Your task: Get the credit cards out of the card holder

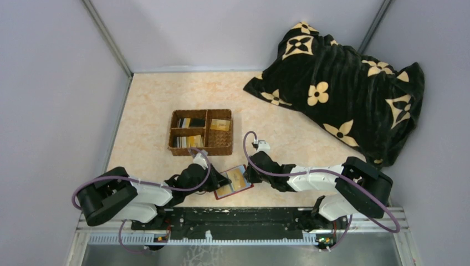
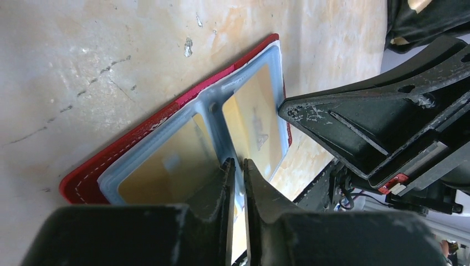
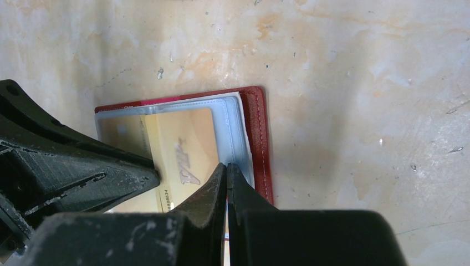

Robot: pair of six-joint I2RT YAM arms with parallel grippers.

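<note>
Top view: the red card holder (image 1: 237,187) lies open on the bench (image 1: 155,105) near the front edge, between the left pincer (image 1: 224,180) and right pincer (image 1: 248,176). Left wrist: the left pincer is slightly open at its clear bluish sleeve, over gold credit cards (image 2: 166,166). Right wrist: the right pincer pinches the pocket's edge.

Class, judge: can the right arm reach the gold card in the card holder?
Probably yes: the right gripper sits beside the gold card in the card holder; the left gripper nearby leaves that side free.
</note>
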